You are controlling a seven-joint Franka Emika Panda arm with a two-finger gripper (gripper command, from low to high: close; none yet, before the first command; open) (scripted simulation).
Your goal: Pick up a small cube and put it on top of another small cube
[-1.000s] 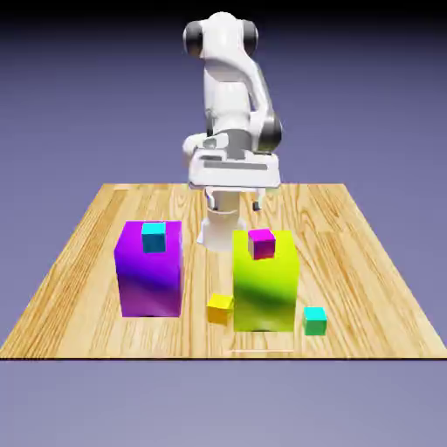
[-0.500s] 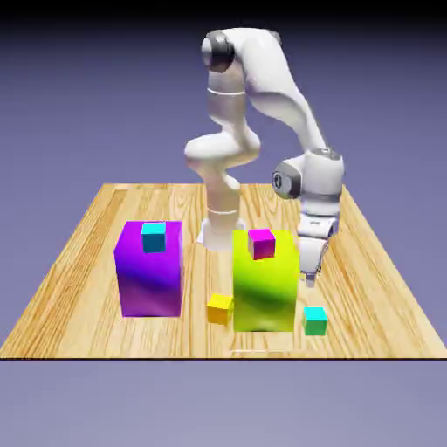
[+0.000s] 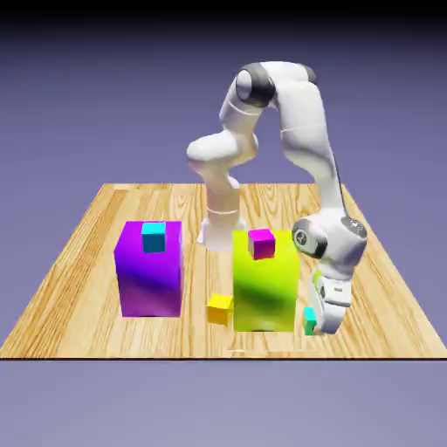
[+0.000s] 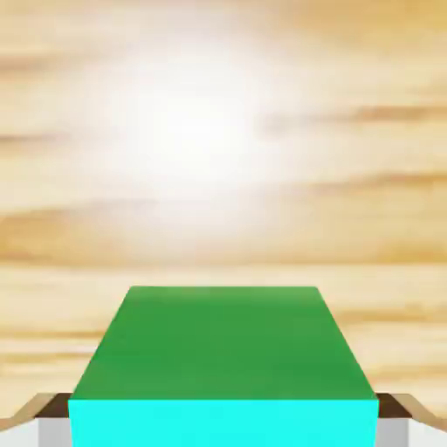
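The small cube (image 3: 308, 320), sea-green, sits on the wooden table at the exterior view's right, just right of the tall yellow-green block (image 3: 264, 284). The hand covers most of it, leaving only its left edge visible. My gripper (image 3: 319, 328) is lowered straight onto it. In the hand view the small cube (image 4: 218, 349) fills the lower half of the picture. The gripper (image 4: 223, 434) has a grey fingertip (image 4: 35, 429) pressed against each of its sides, so the gripper is shut on the cube. The table's wood shows beyond it.
A small magenta cube (image 3: 261, 244) rests on top of the yellow-green block. A tall purple block (image 3: 150, 271) at the left carries a small cyan cube (image 3: 154, 237). A small yellow cube (image 3: 220, 307) lies on the table (image 3: 79, 262) between the two blocks.
The arm swung from behind the blocks to the exterior view's right and came down over the sea-green cube. The fingers, wide apart before, have closed against its sides.
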